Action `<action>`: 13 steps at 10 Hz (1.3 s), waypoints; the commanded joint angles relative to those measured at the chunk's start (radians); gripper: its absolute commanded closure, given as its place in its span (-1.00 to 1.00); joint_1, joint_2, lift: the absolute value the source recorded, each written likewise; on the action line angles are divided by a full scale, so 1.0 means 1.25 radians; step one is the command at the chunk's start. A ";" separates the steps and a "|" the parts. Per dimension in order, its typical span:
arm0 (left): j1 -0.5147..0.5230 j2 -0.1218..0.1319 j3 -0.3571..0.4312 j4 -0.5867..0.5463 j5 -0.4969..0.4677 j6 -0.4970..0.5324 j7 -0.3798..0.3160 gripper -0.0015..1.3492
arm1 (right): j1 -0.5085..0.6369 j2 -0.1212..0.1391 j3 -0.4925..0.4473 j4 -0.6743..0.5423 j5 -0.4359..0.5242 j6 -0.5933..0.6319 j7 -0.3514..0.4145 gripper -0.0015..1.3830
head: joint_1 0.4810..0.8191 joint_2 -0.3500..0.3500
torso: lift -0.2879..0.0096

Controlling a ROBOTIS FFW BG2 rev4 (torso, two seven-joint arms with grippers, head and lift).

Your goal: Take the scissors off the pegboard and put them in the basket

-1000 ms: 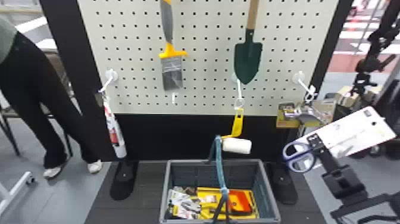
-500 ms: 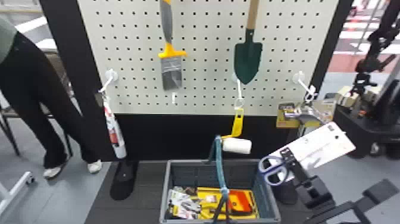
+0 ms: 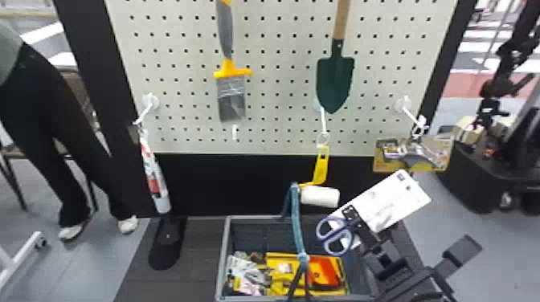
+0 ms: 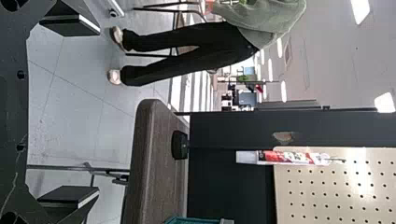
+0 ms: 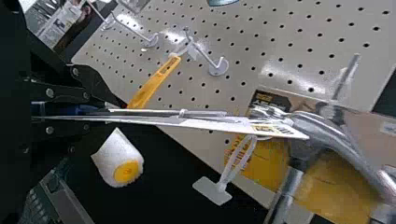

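My right gripper (image 3: 358,229) is shut on the scissors (image 3: 334,236) on their white card, above the basket's (image 3: 222,257) right rim in the head view. The blue handles point left and the card slants up to the right. In the right wrist view, my right gripper (image 5: 95,112) pinches the scissors' card (image 5: 224,124), seen edge-on. The basket holds yellow and red packaged items. My left gripper (image 4: 70,109) stands open, its two fingertips wide apart with nothing between them, away from the pegboard (image 4: 336,186).
A paint roller (image 3: 319,196) hangs behind the basket, close to its raised handle (image 3: 297,225). A carded metal tool (image 3: 416,152) hangs at right, a tube (image 3: 154,176) at left. Brush (image 3: 232,96) and trowel (image 3: 335,82) hang higher.
My right gripper has carried the scissors leftward and somewhat down in the head view, from right of the basket to over its right rim. The hanging items have stayed put.
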 commanded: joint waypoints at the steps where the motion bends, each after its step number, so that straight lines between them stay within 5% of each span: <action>1: -0.002 0.000 -0.001 0.002 0.000 -0.001 0.000 -0.85 | -0.017 -0.003 0.023 0.021 0.000 0.012 0.004 0.69 | -0.60 0.00 | 0.26; 9: -0.005 0.005 -0.002 0.008 0.001 -0.004 0.000 -0.85 | -0.056 -0.021 0.071 0.047 0.055 0.085 0.036 0.65 | -0.60 0.00 | 0.26; 11: -0.007 0.002 -0.002 0.010 0.001 -0.006 0.000 -0.85 | -0.068 -0.023 0.070 0.045 0.078 0.087 0.046 -0.25 | -0.60 0.00 | 0.26; 13: -0.007 0.002 -0.004 0.012 0.001 -0.007 0.000 -0.85 | -0.070 -0.023 0.069 0.043 0.080 0.081 0.047 -0.83 | -0.60 0.00 | 0.26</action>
